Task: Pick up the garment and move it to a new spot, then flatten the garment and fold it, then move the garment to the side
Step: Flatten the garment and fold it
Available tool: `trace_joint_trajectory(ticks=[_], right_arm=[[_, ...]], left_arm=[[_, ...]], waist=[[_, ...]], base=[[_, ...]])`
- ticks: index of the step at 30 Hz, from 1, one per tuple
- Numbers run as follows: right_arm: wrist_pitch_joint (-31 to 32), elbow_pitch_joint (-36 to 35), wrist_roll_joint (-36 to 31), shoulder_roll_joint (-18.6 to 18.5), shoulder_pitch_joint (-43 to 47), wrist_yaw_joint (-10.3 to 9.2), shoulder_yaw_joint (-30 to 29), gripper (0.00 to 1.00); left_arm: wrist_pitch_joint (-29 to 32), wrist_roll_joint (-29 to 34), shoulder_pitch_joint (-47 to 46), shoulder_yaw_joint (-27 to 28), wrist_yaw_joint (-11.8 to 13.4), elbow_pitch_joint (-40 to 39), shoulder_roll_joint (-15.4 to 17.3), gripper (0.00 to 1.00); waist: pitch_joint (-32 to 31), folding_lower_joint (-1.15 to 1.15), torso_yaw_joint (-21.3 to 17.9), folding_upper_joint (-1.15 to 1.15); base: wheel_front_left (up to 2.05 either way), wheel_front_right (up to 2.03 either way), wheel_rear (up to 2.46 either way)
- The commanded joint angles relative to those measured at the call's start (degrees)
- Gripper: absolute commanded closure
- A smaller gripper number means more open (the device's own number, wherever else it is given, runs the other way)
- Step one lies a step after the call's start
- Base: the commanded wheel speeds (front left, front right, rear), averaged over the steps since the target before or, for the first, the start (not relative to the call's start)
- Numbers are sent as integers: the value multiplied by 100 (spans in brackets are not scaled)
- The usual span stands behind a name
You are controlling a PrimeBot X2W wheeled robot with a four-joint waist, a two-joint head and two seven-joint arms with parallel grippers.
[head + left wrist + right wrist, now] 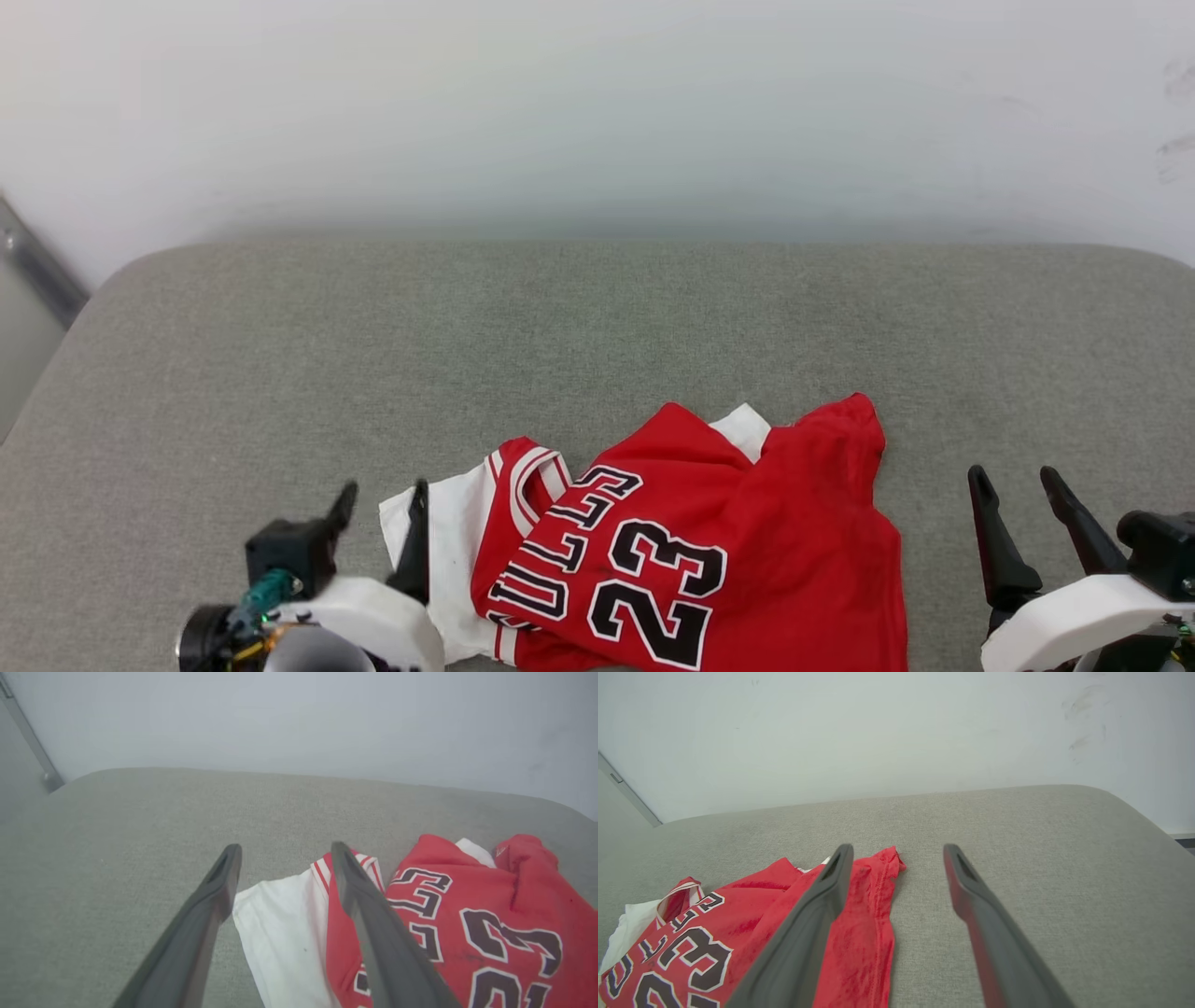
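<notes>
The garment [709, 541] lies crumpled near the front edge of the grey cushioned surface [597, 336], red with a white sleeve on its left and black "23" lettering facing up. My left gripper [383, 493] stands open at the lower left, one finger beside the white sleeve [285, 933] and one over its edge. At the lower right my right gripper [1013, 478] is open, a short way right of the garment's red hem [873, 914]. Nothing is between either pair of fingers.
A pale wall [597, 112] rises behind the cushioned surface. A grey metal rail [37, 266] runs along the far left. The surface's rounded corners show at the back left and back right, with wide bare fabric behind the garment.
</notes>
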Motion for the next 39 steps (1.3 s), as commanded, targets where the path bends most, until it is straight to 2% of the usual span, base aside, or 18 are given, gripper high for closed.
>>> trace_joint_trajectory(ticks=[1,4,9,12,15,20,24,30,35,36,37,39], right_arm=[[22,4,34,5,40,0,-2,0],[189,1,54,4,39,-1,16,0],[345,59,235,3,-22,0,-11,0],[754,268,444,3,-187,0,-132,0],[1572,554,555,-1,-384,0,-299,0],[3097,955,653,-263,-960,0,-343,0],[3886,1239,695,-414,-1498,-1,-213,0],[4187,1908,678,-584,-2098,-1,-69,0],[4344,2767,728,-442,-1979,-1,-5,0],[4379,2863,771,-404,-1945,-1,42,90],[4348,2901,820,-370,-1930,0,85,100],[4191,2824,899,-397,-1993,2,129,100]], left_arm=[[-86,27,-100,31,16,-47,17,0],[-653,229,-288,157,28,-225,51,0],[-730,274,-334,150,52,-260,37,0],[-756,298,-391,118,21,-250,4,0],[-770,327,-526,55,-26,-285,-44,0],[-828,383,-806,-19,-137,-352,-109,0],[-913,414,-1041,-38,-225,-314,-206,0],[-1017,450,-1298,-41,-334,-186,-345,0],[-1057,470,-1344,-66,-410,-22,-422,0],[-1066,473,-1325,-53,-405,-2,-422,0],[-1065,480,-1292,-40,-396,24,-415,0],[-1072,472,-1202,22,-365,69,-353,0]], waist=[[-31,1,-17,0],[-100,1,-93,0],[-78,1,-94,0],[-6,1,15,0],[119,1,210,0],[531,1,533,0],[909,1,742,0],[1263,1,922,0],[1265,1,988,0],[1248,1,973,0],[1218,1,950,0],[1137,1,869,0]], base=[[0,0,0],[0,0,0],[0,0,0],[0,0,0],[0,0,0],[0,0,0],[0,0,0],[0,0,0],[0,0,0],[0,0,0],[0,0,0],[0,0,0]])
